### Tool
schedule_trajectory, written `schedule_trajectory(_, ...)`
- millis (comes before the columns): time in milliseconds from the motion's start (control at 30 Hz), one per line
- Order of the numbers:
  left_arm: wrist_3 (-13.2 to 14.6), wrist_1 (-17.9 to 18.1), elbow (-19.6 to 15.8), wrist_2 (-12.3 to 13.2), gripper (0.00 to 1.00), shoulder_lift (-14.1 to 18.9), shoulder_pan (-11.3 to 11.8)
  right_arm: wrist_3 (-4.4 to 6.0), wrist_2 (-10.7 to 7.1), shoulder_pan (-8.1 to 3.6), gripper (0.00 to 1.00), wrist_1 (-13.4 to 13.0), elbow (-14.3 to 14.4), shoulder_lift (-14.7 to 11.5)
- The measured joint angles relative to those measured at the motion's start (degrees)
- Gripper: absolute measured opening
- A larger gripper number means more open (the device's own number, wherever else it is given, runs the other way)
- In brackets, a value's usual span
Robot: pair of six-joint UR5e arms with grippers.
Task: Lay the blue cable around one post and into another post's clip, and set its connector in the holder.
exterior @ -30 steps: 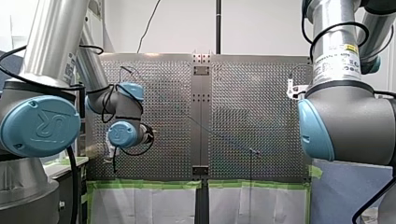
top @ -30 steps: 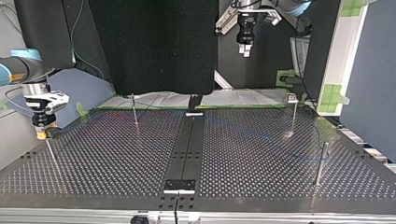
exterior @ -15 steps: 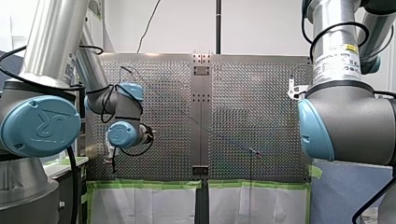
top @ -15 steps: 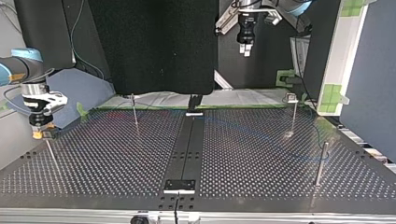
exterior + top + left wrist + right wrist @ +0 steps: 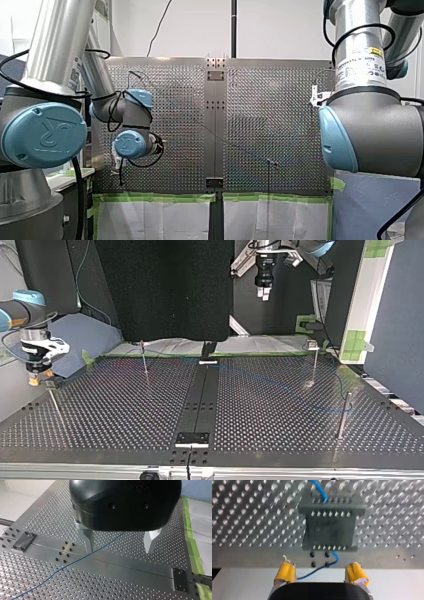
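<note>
In the right wrist view a dark holder block with rows of pins sits on the perforated plate. The blue cable enters its far side and leaves its near side, curling between my right gripper's yellow pads. My right gripper is open, touches nothing, and hangs at the top view's left edge. My left gripper is open with metal fingers, high above the cable that runs slantwise across the centre strip. In the top view my left gripper hangs well above the table.
Thin posts stand on the table in the top view: one at the back left, one topped by a clip at the back right, one at the near right, one just beside my right gripper. Green tape marks the table's edge.
My right gripper has drawn back toward the top view's left and slightly up, away from the post beside it. My left arm has hardly moved.
</note>
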Motion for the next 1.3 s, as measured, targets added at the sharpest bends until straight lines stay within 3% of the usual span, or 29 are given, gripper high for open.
schedule_trajectory(200,0.2,0.0,-0.1,0.0,1.0,0.0,0.2,-0.05,2.79,0.06,0.99,2.1,0.4,-0.2)
schedule_trajectory(333,0.2,0.0,-0.1,0.5,1.0,0.0,0.4,0.31,4.9,0.07,0.99,1.9,1.9,-1.6)
schedule_trajectory(433,0.3,0.2,-0.2,0.9,1.0,0.0,0.5,1.45,6.58,0.01,0.99,0.6,3.5,-3.2)
schedule_trajectory(667,-0.1,0.8,-0.2,2.5,1.0,0.0,0.6,5.24,10.6,0.33,0.99,-3.2,7.5,-7.1)
schedule_trajectory(767,-0.2,0.9,-0.2,2.8,1.0,0.0,0.7,6.05,11.77,0.54,0.99,-4.9,9.1,-8.8)
schedule_trajectory(833,-0.3,0.9,-0.2,3.0,1.0,0.0,0.7,5.82,11.67,1.03,0.99,-5.8,10.1,-9.7)
schedule_trajectory(1067,-0.4,0.5,-0.2,3.1,1.0,0.0,0.8,3.15,9.48,4.27,0.99,-9.4,13.7,-13.4)
schedule_trajectory(1300,-0.5,0.3,-0.2,3.1,1.0,0.0,0.9,2.62,11.41,7.38,0.99,-9.6,16.8,-15.1)
